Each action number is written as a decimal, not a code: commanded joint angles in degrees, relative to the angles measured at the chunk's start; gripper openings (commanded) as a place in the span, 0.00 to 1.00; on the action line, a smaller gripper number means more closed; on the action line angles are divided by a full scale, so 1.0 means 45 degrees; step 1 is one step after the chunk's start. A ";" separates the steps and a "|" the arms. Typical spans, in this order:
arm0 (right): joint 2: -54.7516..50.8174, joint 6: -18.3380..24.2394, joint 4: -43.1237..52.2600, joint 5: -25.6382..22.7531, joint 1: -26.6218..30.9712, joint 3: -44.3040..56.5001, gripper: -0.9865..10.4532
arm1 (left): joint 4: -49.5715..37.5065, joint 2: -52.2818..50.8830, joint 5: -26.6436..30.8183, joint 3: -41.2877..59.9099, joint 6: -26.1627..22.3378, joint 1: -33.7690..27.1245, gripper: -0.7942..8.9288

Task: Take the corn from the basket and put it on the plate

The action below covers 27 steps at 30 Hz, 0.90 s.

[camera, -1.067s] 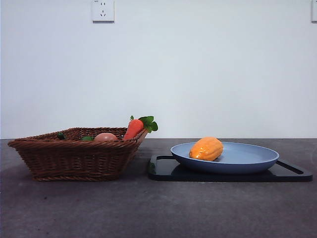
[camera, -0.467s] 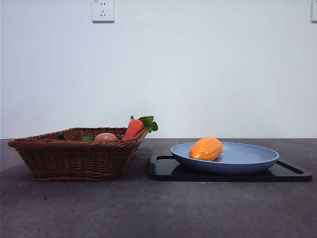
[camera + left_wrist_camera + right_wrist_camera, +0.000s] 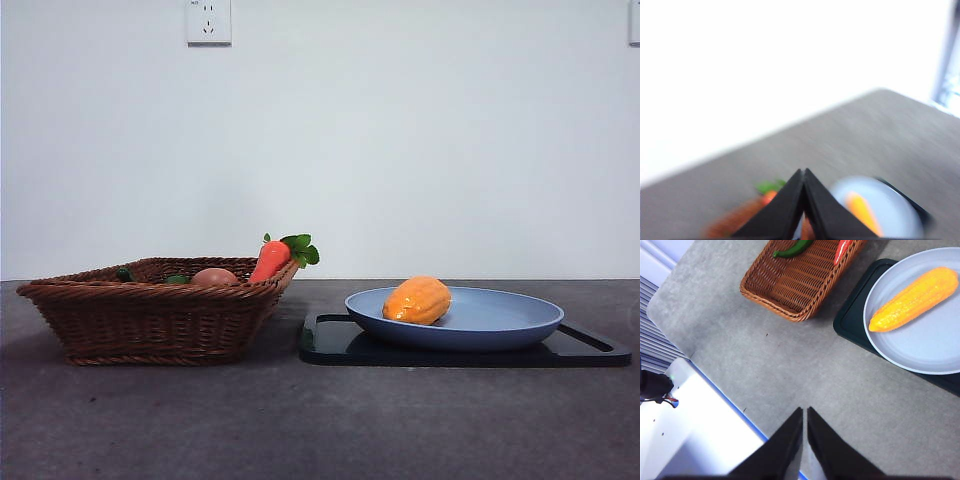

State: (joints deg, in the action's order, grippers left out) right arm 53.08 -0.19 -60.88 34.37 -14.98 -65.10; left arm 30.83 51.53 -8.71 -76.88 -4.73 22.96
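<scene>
seen level across the surface, the corn lies on its side in the plate, which sits on a black tray beside the basket holding the carrot, so the placing looks done. my left gripper, blurred, shows jaws closed on nothing high above both. my right gripper hangs over bare surface with jaws together and empty, clear of the corn.

left gripper: we see two plain black tapering jaws
right gripper: same matte black wedges
</scene>
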 commanded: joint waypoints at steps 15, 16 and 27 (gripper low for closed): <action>0.0083 0.0146 0.0578 0.0034 -0.0053 -0.0248 0.09 | -0.5275 -0.6606 0.1433 0.8738 -0.0981 -0.5095 0.09; 0.0083 0.0146 0.0578 0.0034 -0.0053 -0.0248 0.09 | -0.5411 -0.6926 0.1433 0.9330 -0.0976 -0.5134 0.09; 0.0083 0.0146 0.0578 0.0034 -0.0053 -0.0248 0.09 | -0.6154 -0.9316 0.1433 1.4236 -0.0476 -0.5221 0.09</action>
State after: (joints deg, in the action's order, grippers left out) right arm 53.08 -0.19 -58.87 34.39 -14.98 -65.10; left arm 4.08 10.15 -2.28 -13.58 -7.73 -0.36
